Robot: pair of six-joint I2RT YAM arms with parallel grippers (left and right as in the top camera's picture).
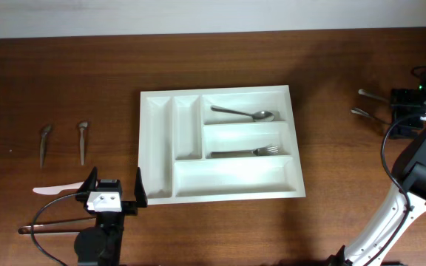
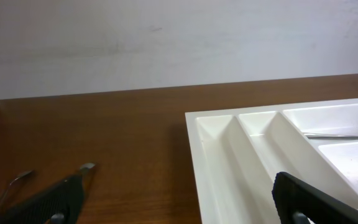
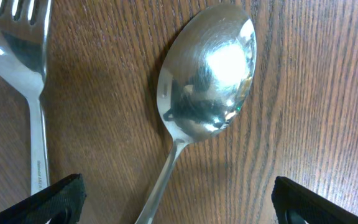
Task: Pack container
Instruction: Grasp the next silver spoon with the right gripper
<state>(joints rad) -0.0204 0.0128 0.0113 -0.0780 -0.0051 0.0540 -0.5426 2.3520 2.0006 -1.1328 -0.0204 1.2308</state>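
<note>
Pickup step, we judge: right claw hangs wide over spoon, beside fork on bench, well right of tray. Left claw is wide and empty nr tray's corner. Next we'd drop, pinch handle, carry to tray.

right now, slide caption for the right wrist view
Open right pincer above a spoon, fork beside it, on wooden table.

Spoon beside fork
</note>
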